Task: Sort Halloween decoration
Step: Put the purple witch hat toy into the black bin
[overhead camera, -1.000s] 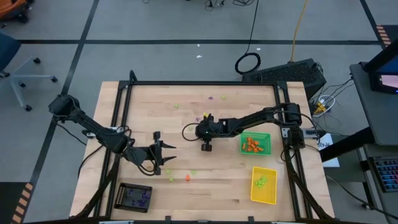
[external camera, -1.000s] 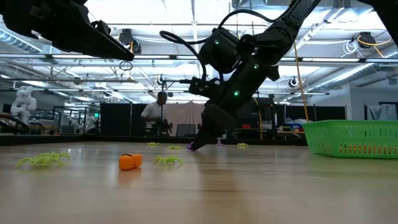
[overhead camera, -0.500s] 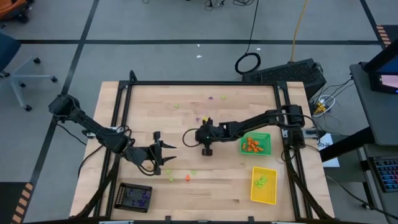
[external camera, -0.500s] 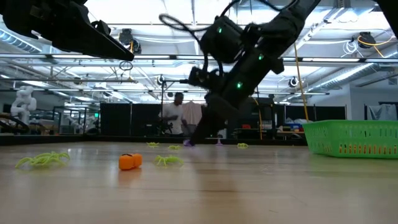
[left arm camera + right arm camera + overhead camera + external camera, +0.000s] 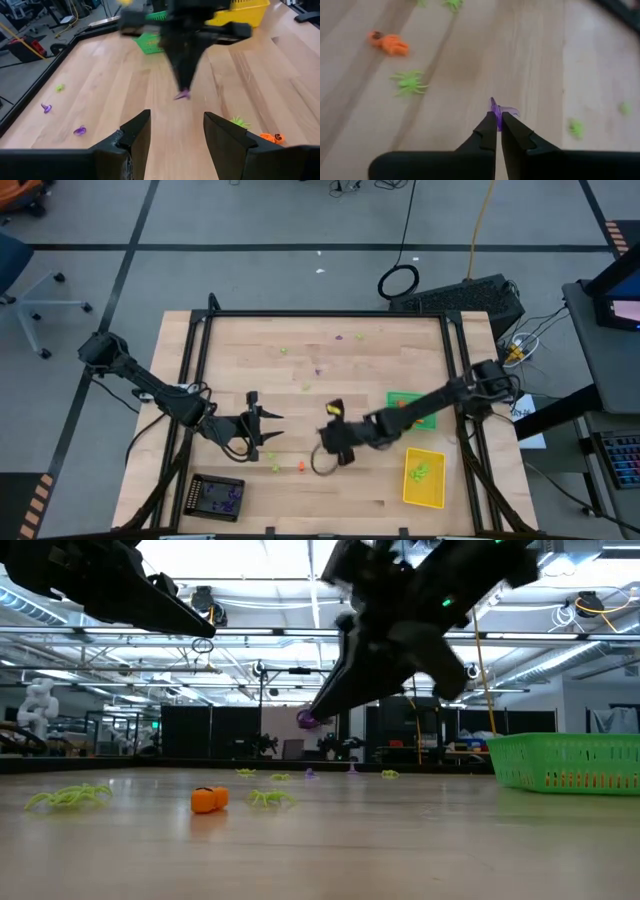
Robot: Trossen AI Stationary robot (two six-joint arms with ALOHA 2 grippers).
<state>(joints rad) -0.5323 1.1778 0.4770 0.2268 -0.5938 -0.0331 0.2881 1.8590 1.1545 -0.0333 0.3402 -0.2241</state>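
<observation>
Three trays already carry sorted pieces in the high view: the green tray (image 5: 412, 409) holds orange trinkets, the yellow tray (image 5: 423, 477) holds lime ones, and the black tray (image 5: 217, 496) holds purple ones. Loose pieces remain on the worktop (image 5: 370, 350): an orange trinket (image 5: 300, 467) and green ones near the left gripper (image 5: 262, 426), plus small purple and green bits toward the far edge. The right gripper (image 5: 334, 452) hangs over mid-worktop, between the green and black trays.

Low view: the right gripper is raised clear of the surface with a purple trinket (image 5: 305, 719) at its tip; an orange piece and lime spiders (image 5: 68, 797) lie in front.

Left wrist view: the left gripper's fingers (image 5: 134, 134) stand apart, holding nothing, above bare wood, with two purple pieces (image 5: 79, 131) off to one side.

Right wrist view: the right fingers (image 5: 489, 134) are pinched together on the purple trinket.

Judgement: sorting is well advanced but unfinished; the carried purple piece likely belongs in the black tray, and roughly a dozen scattered pieces await.
</observation>
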